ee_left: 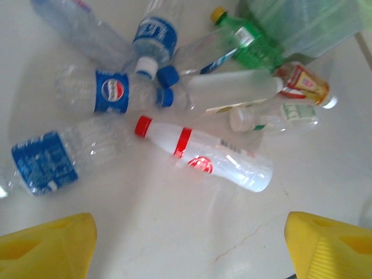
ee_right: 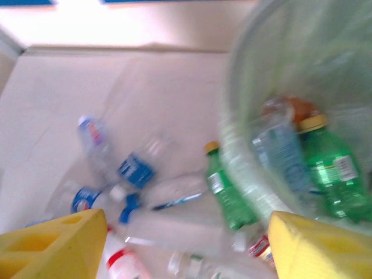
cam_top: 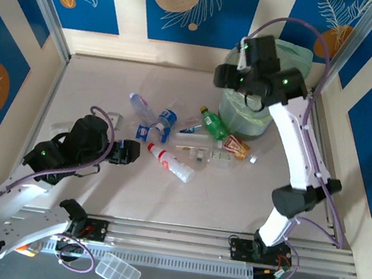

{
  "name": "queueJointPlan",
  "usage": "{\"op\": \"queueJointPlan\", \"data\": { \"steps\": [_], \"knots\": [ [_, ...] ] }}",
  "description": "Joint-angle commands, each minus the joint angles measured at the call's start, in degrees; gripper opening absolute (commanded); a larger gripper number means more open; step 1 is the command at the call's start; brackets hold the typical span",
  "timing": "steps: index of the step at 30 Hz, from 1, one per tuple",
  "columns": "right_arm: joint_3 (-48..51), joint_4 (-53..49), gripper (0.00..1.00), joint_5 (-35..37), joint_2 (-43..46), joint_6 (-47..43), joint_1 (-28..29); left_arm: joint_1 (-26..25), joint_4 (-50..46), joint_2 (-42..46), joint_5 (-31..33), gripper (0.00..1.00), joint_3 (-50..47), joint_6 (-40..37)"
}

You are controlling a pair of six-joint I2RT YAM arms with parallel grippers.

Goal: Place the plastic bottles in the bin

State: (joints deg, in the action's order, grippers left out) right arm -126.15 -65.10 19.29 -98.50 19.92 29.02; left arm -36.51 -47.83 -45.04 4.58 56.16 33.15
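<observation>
Several plastic bottles lie in a loose heap on the table left of the bin point(cam_top: 249, 118). Among them are a white red-capped bottle point(ee_left: 203, 158), a Pepsi-labelled one point(ee_left: 110, 92), a crushed blue-labelled one point(ee_left: 46, 163) and a green one point(ee_left: 250, 40). My left gripper point(ee_left: 189, 256) is open well up over bare table, just short of the red-capped bottle point(cam_top: 168, 163). My right gripper point(ee_right: 186, 250) hangs open and empty above the bin's left rim point(ee_right: 256, 186). Inside the bin lie a green bottle point(ee_right: 331, 174) and a clear blue-labelled one point(ee_right: 282, 154).
The bin stands at the back right, close to the wall and a metal frame post point(cam_top: 349, 45). A clear compartment box point(cam_top: 119, 272) sits below the front rail. Bare table stretches left and behind the heap point(cam_top: 96, 83).
</observation>
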Motion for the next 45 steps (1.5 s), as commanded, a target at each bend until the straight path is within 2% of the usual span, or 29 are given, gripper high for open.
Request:
{"op": "queueJointPlan", "data": {
  "steps": [1, 4, 10, 14, 18, 21, 25, 28, 31, 35, 41, 45],
  "knots": [
    [7.7, 4.2, 0.74, 1.7, 6.0, 1.1, 4.8, 1.5, -5.9, 0.9, 3.2, 0.85, -2.2, 9.6],
    [13.6, 6.5, 0.73, 2.5, 9.7, 2.3, 9.3, 3.4, -9.2, 1.0, 5.5, 0.94, -2.2, 17.3],
    [24.1, 12.7, 0.73, 0.5, 15.1, 5.6, 13.1, 11.9, -9.0, -0.5, 3.9, 0.97, -2.9, 30.6],
    [32.8, 19.1, 0.73, -1.5, 19.8, 7.1, 14.6, 18.1, -7.2, -2.5, 4.1, 1.00, -5.8, 42.4],
    [40.3, 24.3, 0.72, -4.2, 23.6, 8.6, 14.8, 22.8, -2.4, -7.3, 4.8, 1.00, -8.9, 51.1],
    [42.1, 24.8, 0.72, -6.8, 24.7, 10.5, 14.6, 26.8, 3.1, -10.5, 3.4, 0.94, -12.1, 56.0],
    [44.3, 26.7, 0.72, -9.2, 26.8, 11.5, 14.8, 30.2, 11.2, -16.3, 2.9, 0.93, -14.9, 60.0],
    [45.8, 27.2, 0.72, -9.3, 29.0, 11.3, 14.8, 32.5, 18.1, -21.9, -0.3, 0.93, -15.9, 62.2],
    [47.2, 27.3, 0.72, -8.9, 31.0, 10.8, 14.6, 33.6, 20.7, -26.2, 0.2, 0.92, -15.0, 63.2],
    [48.5, 25.8, 0.72, -7.6, 32.3, 9.0, 13.9, 34.7, 26.2, -30.8, -1.7, 0.86, -15.7, 66.1],
    [50.4, 23.7, 0.72, -6.6, 34.9, 7.8, 12.2, 34.7, 30.1, -36.8, -4.4, 0.83, -15.2, 67.0],
    [50.9, 23.4, 0.72, -7.9, 35.8, 7.9, 9.8, 34.4, 32.1, -38.7, -4.8, 0.72, -16.6, 68.0]
  ]
}}
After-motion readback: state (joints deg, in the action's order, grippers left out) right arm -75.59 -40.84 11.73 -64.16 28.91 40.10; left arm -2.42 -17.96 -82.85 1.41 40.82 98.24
